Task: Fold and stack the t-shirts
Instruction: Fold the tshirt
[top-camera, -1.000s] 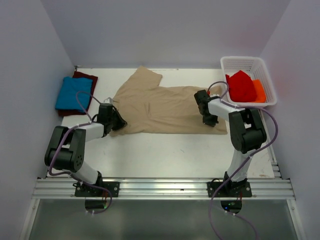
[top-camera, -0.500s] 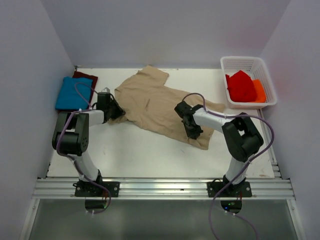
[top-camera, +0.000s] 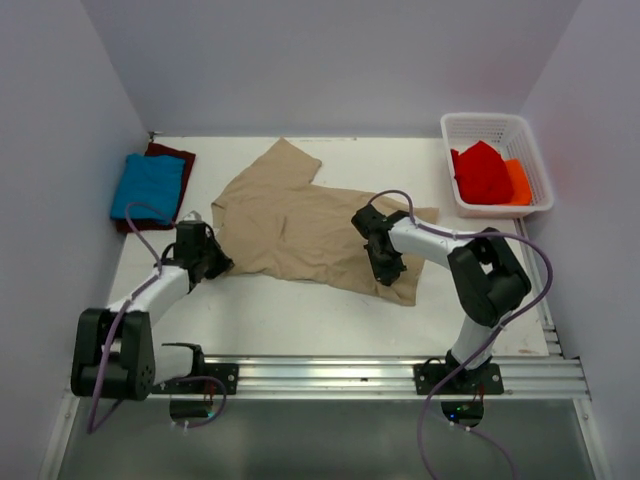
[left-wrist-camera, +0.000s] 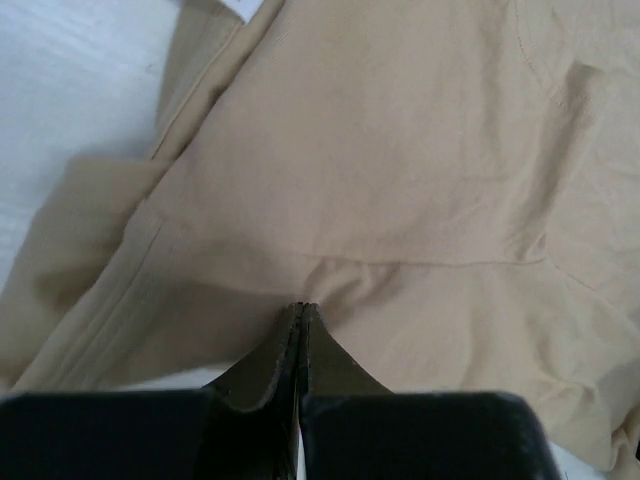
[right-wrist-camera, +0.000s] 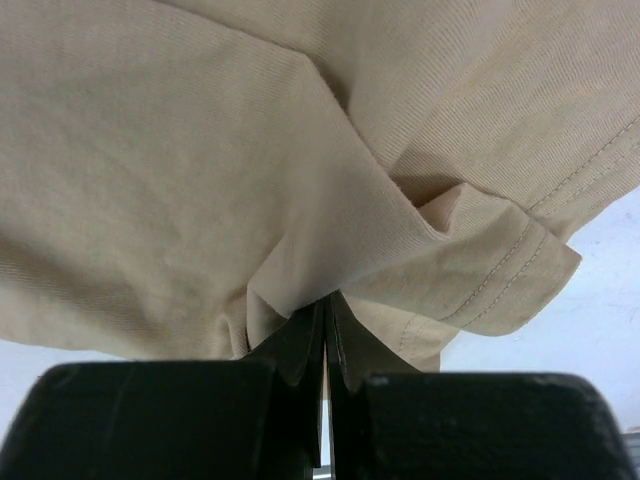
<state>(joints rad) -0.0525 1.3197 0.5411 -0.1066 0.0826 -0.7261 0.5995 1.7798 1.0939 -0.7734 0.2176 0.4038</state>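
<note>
Tan cotton is spreading across the middle of the white table (top-camera: 300, 310): the tan t-shirt (top-camera: 300, 225) is lying mostly flat but rumpled, with one sleeve pointing toward the far wall and its hem end trailing toward the right near side. The left claw (left-wrist-camera: 301, 312) is clenching a small ridge of the shirt's left near edge. In the left wrist view its fingers are pressing together with cloth puckering up at their tips. The right claw (right-wrist-camera: 325, 300) is likewise gripping the tan t-shirt near its right near corner. In the right wrist view a fold of fabric is running down into the closed fingers, and a stitched hem is curling just to the right of them. Both arms are reaching inward from the near edge, the left one stretching low along the table and the right one bending over the shirt. At the far left of the table the blue t-shirt (top-camera: 148, 186) is sitting folded on top of the maroon t-shirt (top-camera: 178, 157), well apart from the tan one. At the far right corner a white basket (top-camera: 495, 125) is holding a red cloth (top-camera: 482, 172) and, beside it, an orange cloth (top-camera: 518, 180).
</note>
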